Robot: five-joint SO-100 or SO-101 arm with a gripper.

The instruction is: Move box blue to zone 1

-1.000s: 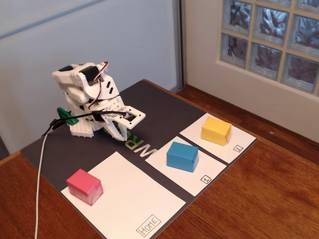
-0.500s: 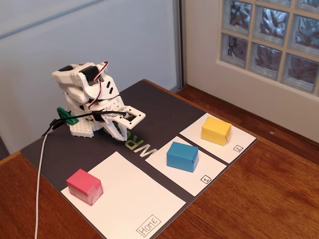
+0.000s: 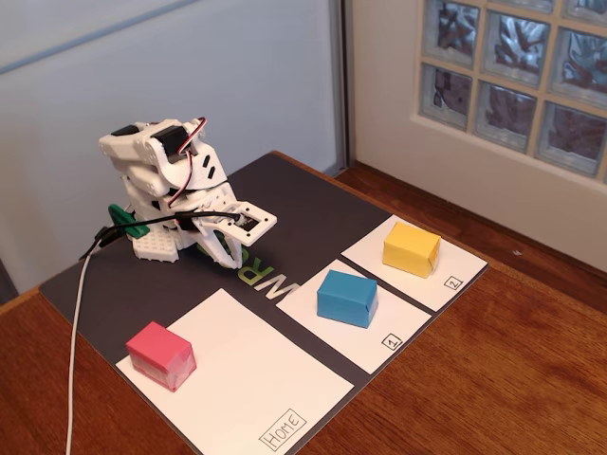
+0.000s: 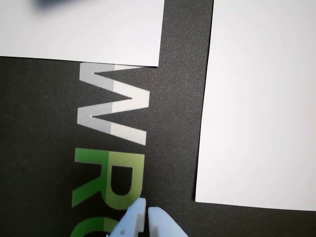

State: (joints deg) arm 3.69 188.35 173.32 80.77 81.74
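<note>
The blue box (image 3: 346,298) is a small bright-blue cuboid wrapped in paper, its folded faces plain and unmarked; its top reads lighter than its sides. It sits flat on zone 1 (image 3: 398,318), the middle white paper patch with a small boxed "1" in its near corner, toward the end of that patch farthest from the number. In the fixed view a yellow box (image 3: 412,248) of like size rests on the white patch marked "2" (image 3: 462,269) to the right. A pink box (image 3: 161,354) sits at the left edge of the larger Home patch (image 3: 266,379). All three patches lie on a dark mat (image 3: 303,204) printed with white and green letters, and the mat lies on the wooden bench (image 3: 493,379).

The white arm (image 3: 156,180) is folded low at the back of the mat, well apart from the blue box. Its hand (image 4: 146,213) points down at the lettering; in the wrist view the two pale fingertips (image 4: 134,219) sit almost touching, with only a thin slit between them, and nothing is held.
</note>
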